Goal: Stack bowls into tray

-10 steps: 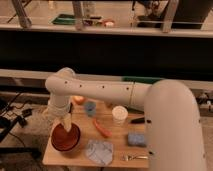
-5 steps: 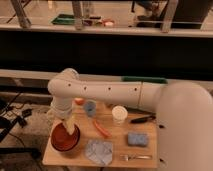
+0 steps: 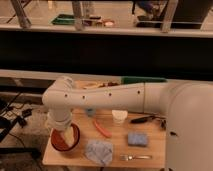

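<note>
1. Arm point(image 3: 115, 97): white and thick. It reaches from the right across the rear of the counter point(image 3: 155, 150), bends at the left, and turns downward.
2. End effector point(image 3: 62, 136): at the front left corner of the counter, lowered over the mouth of the bowls. Its jaws stand spread wide and nothing shows clamped between them. Whether it touches the bowls cannot be told.
3. Bowls point(image 3: 67, 144): reddish-brown, glossy and round. They sit on the counter's front left corner directly beneath the end effector, which covers part of them. They are outside the tray and well apart from it.
4. Tray point(image 3: 145, 80): green, at the rear of the counter. Only a strip of its edge shows above the arm.
5. White cup point(image 3: 118, 116): upright near the middle of the counter, just below the arm.
6. Blue cup point(image 3: 90, 112): small, left of the white cup and partly hidden by the arm.
7. Orange-red elongated item point(image 3: 102, 129): lies at a slant between the bowls and the white cup.
8. Cloth point(image 3: 99, 151): pale grey-blue and crumpled, at the front edge to the right of the bowls.
9. Blue sponge point(image 3: 137, 139): lies flat to the right of the cloth.
10. Fork point(image 3: 136, 157): lies along the front edge, just in front of the sponge.
11. Dark-handled utensil point(image 3: 142, 119): lies to the right of the white cup.
</note>
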`<state>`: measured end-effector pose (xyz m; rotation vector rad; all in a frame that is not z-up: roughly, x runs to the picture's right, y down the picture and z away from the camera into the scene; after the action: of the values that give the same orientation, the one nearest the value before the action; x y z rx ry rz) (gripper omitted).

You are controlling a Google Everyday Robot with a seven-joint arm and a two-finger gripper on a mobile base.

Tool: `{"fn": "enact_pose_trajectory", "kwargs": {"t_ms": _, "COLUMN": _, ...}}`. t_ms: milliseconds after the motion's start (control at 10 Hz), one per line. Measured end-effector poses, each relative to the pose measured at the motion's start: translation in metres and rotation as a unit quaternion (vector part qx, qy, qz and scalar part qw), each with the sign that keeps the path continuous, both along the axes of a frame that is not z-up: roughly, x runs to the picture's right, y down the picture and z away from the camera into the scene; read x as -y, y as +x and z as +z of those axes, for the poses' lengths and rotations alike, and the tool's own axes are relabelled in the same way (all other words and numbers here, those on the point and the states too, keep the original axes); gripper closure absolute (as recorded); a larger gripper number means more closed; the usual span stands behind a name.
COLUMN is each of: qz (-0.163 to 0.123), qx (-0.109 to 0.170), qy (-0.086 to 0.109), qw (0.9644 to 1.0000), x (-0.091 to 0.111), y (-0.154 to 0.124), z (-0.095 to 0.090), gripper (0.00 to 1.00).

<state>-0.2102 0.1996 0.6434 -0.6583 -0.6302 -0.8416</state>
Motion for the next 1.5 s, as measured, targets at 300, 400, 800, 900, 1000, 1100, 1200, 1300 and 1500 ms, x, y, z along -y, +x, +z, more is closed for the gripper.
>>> {"fn": "enact_pose_trajectory", "kwargs": {"t_ms": 300, "qz": -0.001, "qx": 0.001, "qy": 0.000, "qw": 1.0000, "x": 0.000, "y": -0.001, "z": 0.000, "gripper": 0.20}}
{"fn": "enact_pose_trajectory", "kwargs": {"t_ms": 400, "qz": 0.000, "qx": 0.001, "qy": 0.000, "qw": 1.0000, "x": 0.000, "y": -0.001, "z": 0.000, "gripper": 0.20}}
{"fn": "enact_pose_trajectory", "kwargs": {"t_ms": 800, "qz": 0.009, "qx": -0.008, "qy": -0.004, "qw": 0.9999, "x": -0.012, "y": 0.005, "z": 0.001, "gripper": 0.20}}
{"fn": "enact_pose_trajectory", "kwargs": {"t_ms": 900, "qz": 0.014, "qx": -0.011, "qy": -0.005, "qw": 0.9998, "x": -0.020, "y": 0.010, "z": 0.002, "gripper": 0.20}}
{"fn": "enact_pose_trajectory", "kwargs": {"t_ms": 1000, "qz": 0.023, "qx": -0.015, "qy": -0.008, "qw": 0.9996, "x": -0.033, "y": 0.014, "z": 0.001, "gripper": 0.20}}
{"fn": "enact_pose_trajectory", "kwargs": {"t_ms": 1100, "qz": 0.031, "qx": -0.014, "qy": -0.009, "qw": 0.9994, "x": -0.040, "y": 0.017, "z": 0.003, "gripper": 0.20}}
{"fn": "enact_pose_trajectory", "kwargs": {"t_ms": 1200, "qz": 0.040, "qx": -0.012, "qy": -0.011, "qw": 0.9990, "x": -0.047, "y": 0.019, "z": 0.007, "gripper": 0.20}}
{"fn": "enact_pose_trajectory", "kwargs": {"t_ms": 1300, "qz": 0.053, "qx": -0.008, "qy": -0.011, "qw": 0.9985, "x": -0.053, "y": 0.021, "z": 0.014, "gripper": 0.20}}
{"fn": "enact_pose_trajectory", "kwargs": {"t_ms": 1500, "qz": 0.090, "qx": 0.002, "qy": -0.007, "qw": 0.9959, "x": -0.065, "y": 0.028, "z": 0.030, "gripper": 0.20}}
